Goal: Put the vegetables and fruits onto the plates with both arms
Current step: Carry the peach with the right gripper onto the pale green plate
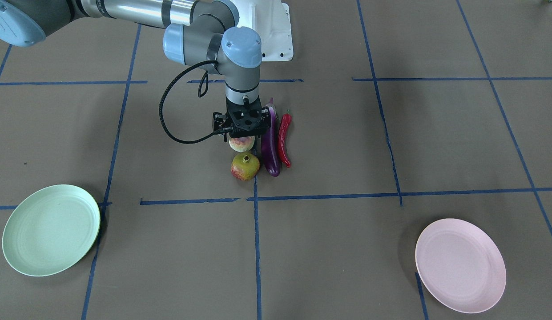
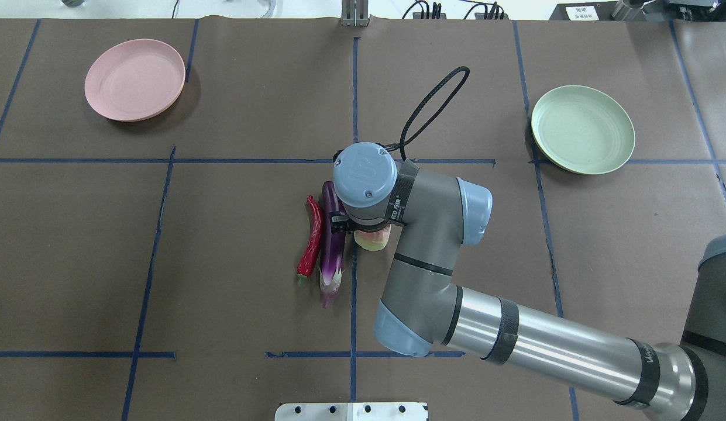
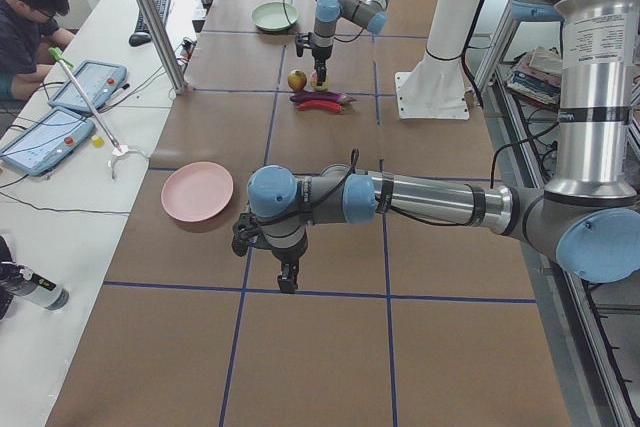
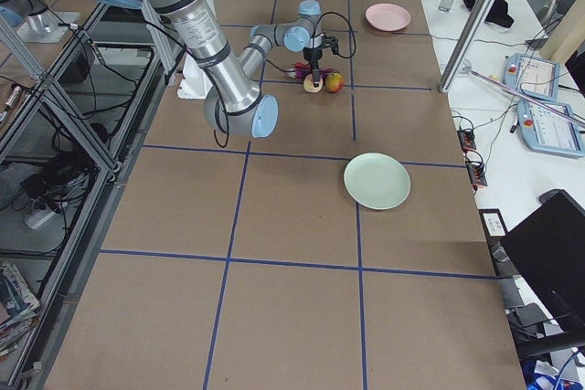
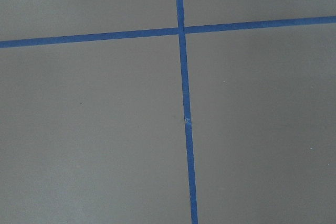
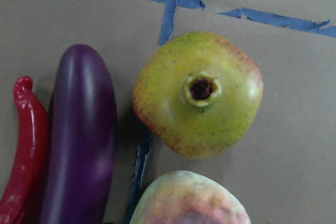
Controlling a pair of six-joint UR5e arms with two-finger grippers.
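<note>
The peach-like fruit (image 1: 241, 143) lies mid-table beside the green-and-red pomegranate (image 1: 245, 166), the purple eggplant (image 1: 271, 146) and the red chili (image 1: 284, 140). My right gripper (image 1: 241, 135) hangs straight down just over the peach, open, with nothing held. Its wrist view shows the pomegranate (image 6: 198, 94), eggplant (image 6: 81, 135), chili (image 6: 23, 145) and the peach's top (image 6: 189, 200). In the overhead view the wrist hides the pomegranate. My left gripper (image 3: 287, 279) hovers over bare table near the pink plate (image 3: 197, 191); it is open. The mint green plate (image 1: 51, 230) is empty.
The pink plate (image 1: 460, 265) is also empty. Blue tape lines (image 5: 184, 103) cross the brown table cover. The white base block (image 1: 276, 35) stands behind the produce. An operator with tablets (image 3: 60, 107) sits at a side desk.
</note>
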